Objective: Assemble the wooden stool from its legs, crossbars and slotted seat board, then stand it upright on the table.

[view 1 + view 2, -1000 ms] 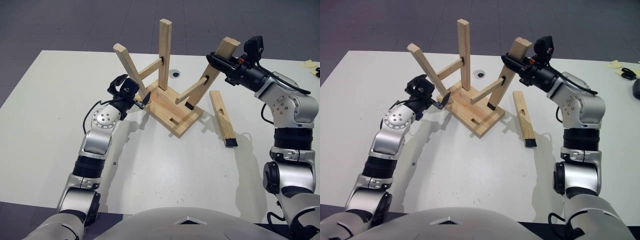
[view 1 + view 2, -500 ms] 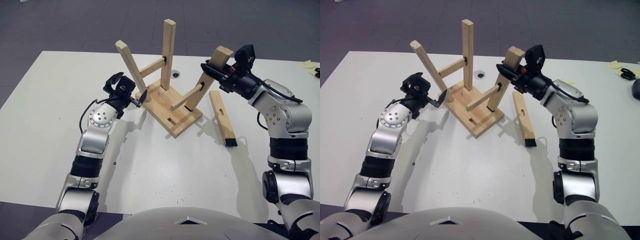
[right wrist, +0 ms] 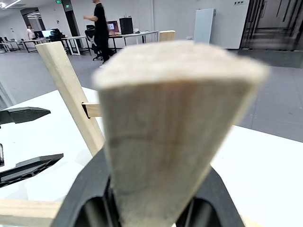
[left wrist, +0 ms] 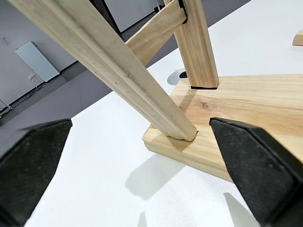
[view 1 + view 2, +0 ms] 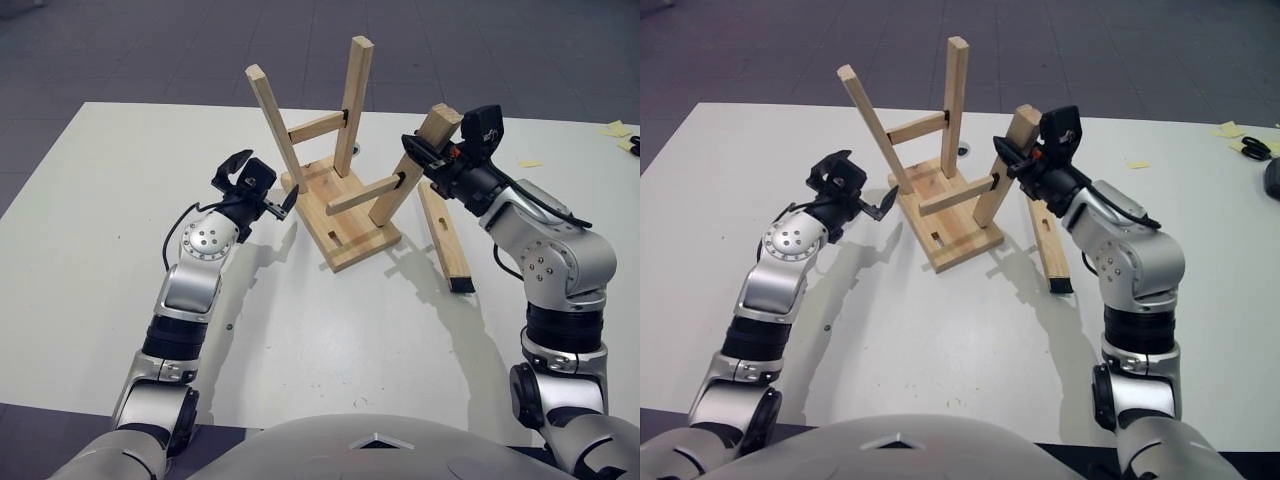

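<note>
The stool [image 5: 345, 180] stands upside down in the upper middle of the head views, its seat board [image 5: 360, 240] flat on the white tabletop [image 5: 300, 340] and three legs pointing up. The fourth leg [image 5: 446, 238] lies loose on the tabletop just right of the board, its dark-capped end toward the bottom of the frame. The right gripper [image 5: 422, 158] has its fingers clamped on the right-hand leg [image 5: 395, 195] close to its free top end. A crossbar [image 5: 362, 194] runs from that leg toward the middle of the stool. The left gripper [image 5: 262, 188] sits just beside the board's left corner with its fingers [image 4: 255, 161] spread wide and touching nothing, and the foot of the leaning left leg [image 4: 118, 71] lies ahead of the gap between them. The wood looks stiff, dry and fairly light, so it should not slip or bend in a grip. The legs lean at different angles, which suggests the joints are only pushed in. A hold high on a leg acts as a long lever and could pry that leg from its slot or tip the whole frame. Pinching the board's edge, or a leg low down, would likely steady it better. The loose leg is probably best taken near its middle.
</note>
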